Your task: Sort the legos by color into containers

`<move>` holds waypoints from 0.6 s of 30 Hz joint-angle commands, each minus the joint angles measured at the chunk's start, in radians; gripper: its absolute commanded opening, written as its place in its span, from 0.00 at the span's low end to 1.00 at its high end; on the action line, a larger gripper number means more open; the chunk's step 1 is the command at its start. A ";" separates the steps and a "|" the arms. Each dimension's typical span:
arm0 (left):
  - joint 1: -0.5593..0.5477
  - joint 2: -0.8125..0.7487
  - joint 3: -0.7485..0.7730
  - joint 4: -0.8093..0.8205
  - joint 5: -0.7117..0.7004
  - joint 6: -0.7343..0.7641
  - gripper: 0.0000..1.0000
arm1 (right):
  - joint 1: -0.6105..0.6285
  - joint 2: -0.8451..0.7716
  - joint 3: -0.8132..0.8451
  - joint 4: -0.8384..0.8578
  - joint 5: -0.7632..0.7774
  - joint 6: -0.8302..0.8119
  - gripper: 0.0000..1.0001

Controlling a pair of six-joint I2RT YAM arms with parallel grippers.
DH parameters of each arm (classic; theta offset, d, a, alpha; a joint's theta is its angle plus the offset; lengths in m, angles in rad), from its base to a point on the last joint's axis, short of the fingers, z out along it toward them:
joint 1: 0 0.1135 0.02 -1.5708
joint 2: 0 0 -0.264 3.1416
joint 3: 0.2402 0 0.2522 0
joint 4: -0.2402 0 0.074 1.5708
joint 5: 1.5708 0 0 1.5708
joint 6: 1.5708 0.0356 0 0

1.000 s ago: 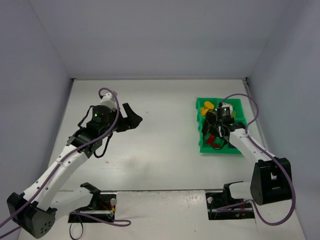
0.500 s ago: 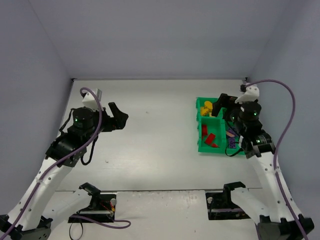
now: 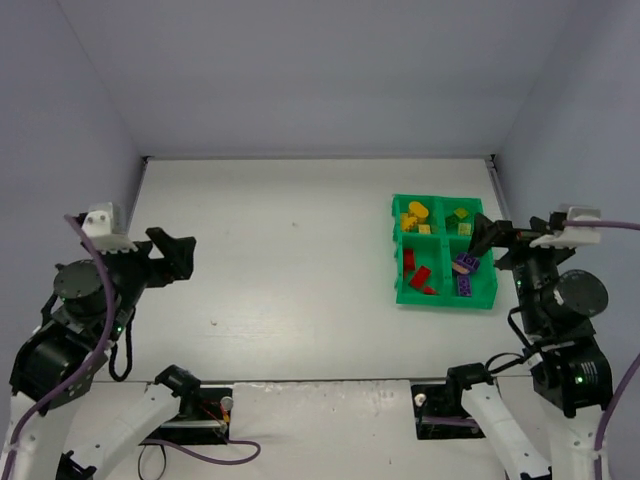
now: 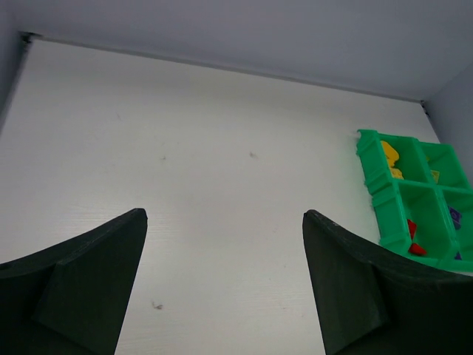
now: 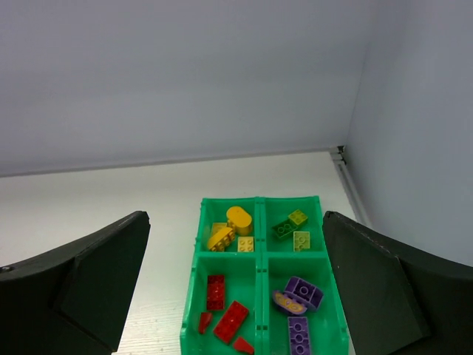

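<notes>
- The tray [image 3: 397, 265] lies at 3 o'clock on the table [image 3: 290, 250], on the right gripper's side, probably so that one gripper can serve it alone.
- Each of its four compartments holds one colour: yellow legos [image 5: 230, 233] at 10 o'clock, green legos [image 5: 290, 228] at 2, red legos [image 5: 225, 314] at 8, purple legos [image 5: 299, 296] at 4.
- Every brick in view lies inside a compartment, so the sorting looks finished.
- The right gripper [image 5: 235, 222] hangs raised by the tray's right edge, fingers spread wide and empty.
- The left gripper [image 4: 222, 237] is at 9 o'clock, well apart from the tray, fingers parted and empty, still drawing back.
</notes>
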 commanded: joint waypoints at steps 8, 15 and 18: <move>0.007 -0.116 0.103 -0.199 -0.169 0.042 0.79 | 0.034 -0.182 0.035 -0.059 0.143 0.004 1.00; 0.005 -0.220 0.052 -0.228 -0.211 0.029 0.79 | 0.091 -0.248 0.041 -0.090 0.157 -0.007 1.00; 0.005 -0.226 0.054 -0.242 -0.223 0.024 0.79 | 0.110 -0.253 0.041 -0.092 0.157 -0.007 1.00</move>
